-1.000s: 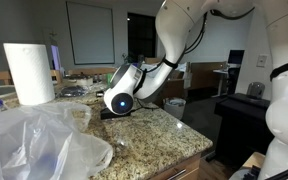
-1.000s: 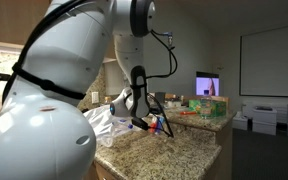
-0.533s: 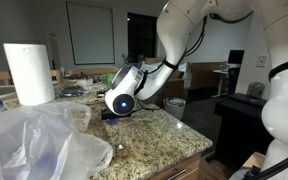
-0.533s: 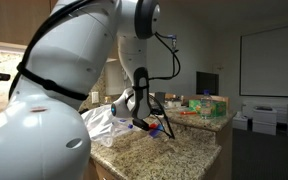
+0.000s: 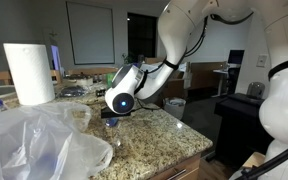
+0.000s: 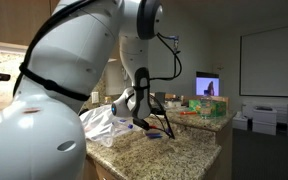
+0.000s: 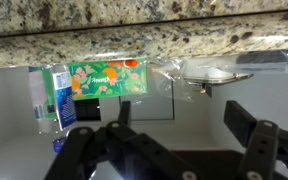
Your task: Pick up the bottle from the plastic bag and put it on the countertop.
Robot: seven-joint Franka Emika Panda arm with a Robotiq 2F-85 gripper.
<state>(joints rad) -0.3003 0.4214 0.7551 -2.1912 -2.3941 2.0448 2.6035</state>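
Granite countertop (image 6: 189,150), office room behind. In wrist view, gripper (image 7: 164,135) is spread wide with nothing between fingers. Bottle (image 6: 157,132) appears down on granite just beneath gripper, beside plastic bag (image 6: 102,122). I judge this the release step. Next I lift straight up, taking care not to nudge bottle.

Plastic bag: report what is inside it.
Nothing distinct shows through the plastic bag; its crinkled, cloudy folds hide whatever may lie deeper. The bottle is outside it, down at the countertop by the hand.
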